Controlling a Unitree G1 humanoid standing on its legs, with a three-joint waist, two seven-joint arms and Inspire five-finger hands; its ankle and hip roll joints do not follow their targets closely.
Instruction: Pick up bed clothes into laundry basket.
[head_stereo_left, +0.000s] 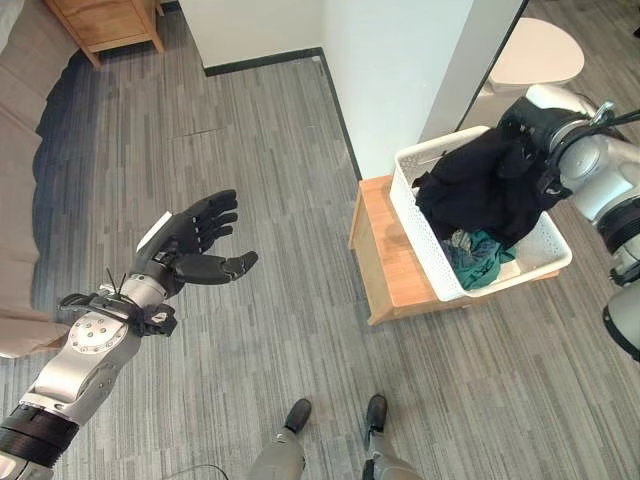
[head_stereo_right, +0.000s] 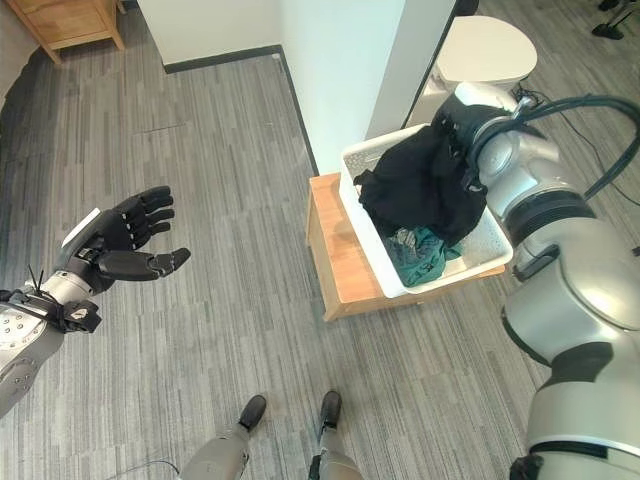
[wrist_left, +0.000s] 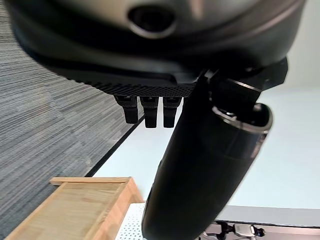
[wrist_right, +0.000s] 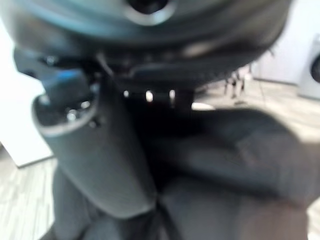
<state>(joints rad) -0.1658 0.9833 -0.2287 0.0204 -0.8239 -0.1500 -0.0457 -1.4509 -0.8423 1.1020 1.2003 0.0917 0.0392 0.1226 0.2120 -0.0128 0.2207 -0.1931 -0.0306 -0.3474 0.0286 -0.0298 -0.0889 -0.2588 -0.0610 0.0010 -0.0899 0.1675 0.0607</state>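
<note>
1. One white laundry basket (head_stereo_left: 545, 262) sits tilted on one low wooden stand (head_stereo_left: 385, 262), just under the right hand (head_stereo_right: 462, 118).
2. One black garment (head_stereo_left: 490, 185) is draped over the basket's far rim and hangs down into it. The right hand is at the top of this garment. In the right wrist view dark cloth (wrist_right: 235, 165) lies against the thumb and palm, but whether the fingers are closed on it cannot be told.
3. One teal piece of clothing (head_stereo_left: 480, 257) lies at the bottom of the basket, below the black garment and below the right hand.
4. The left hand (head_stereo_left: 190, 245) is held over bare floor (head_stereo_left: 250, 150), well apart from the basket and far to the left of it. Its fingers are spread and relaxed, thumb standing apart, with nothing in it.
5. One wooden cabinet (head_stereo_left: 105, 22) stands far beyond the left hand.
6. One beige cloth edge (head_stereo_left: 20, 150) runs along the left, beside the left arm.
</note>
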